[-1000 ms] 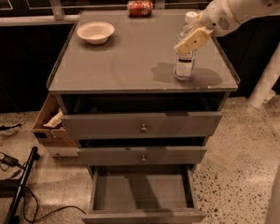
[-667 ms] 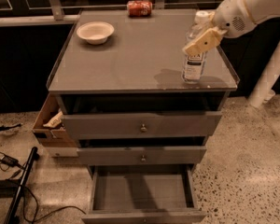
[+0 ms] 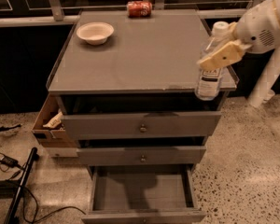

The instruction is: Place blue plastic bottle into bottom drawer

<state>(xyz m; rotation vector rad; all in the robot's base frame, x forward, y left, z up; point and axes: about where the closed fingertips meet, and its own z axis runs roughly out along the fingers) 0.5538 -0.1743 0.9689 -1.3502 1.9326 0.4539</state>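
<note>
The blue plastic bottle is a clear bottle with a white cap and a white label. It hangs upright in the air at the front right corner of the cabinet top, with its base below the top's edge. My gripper is shut on the bottle's upper half, its tan fingers across the front. The bottom drawer stands pulled open below, to the left of the bottle, with a bare grey interior.
A white bowl and a red soda can sit at the back of the top. Two knobbed drawers above the bottom one are slightly open. A cardboard box stands at the cabinet's left. Cables lie on the floor.
My gripper has lifted the bottle off the cabinet top and carried it right and forward, past the front right edge.
</note>
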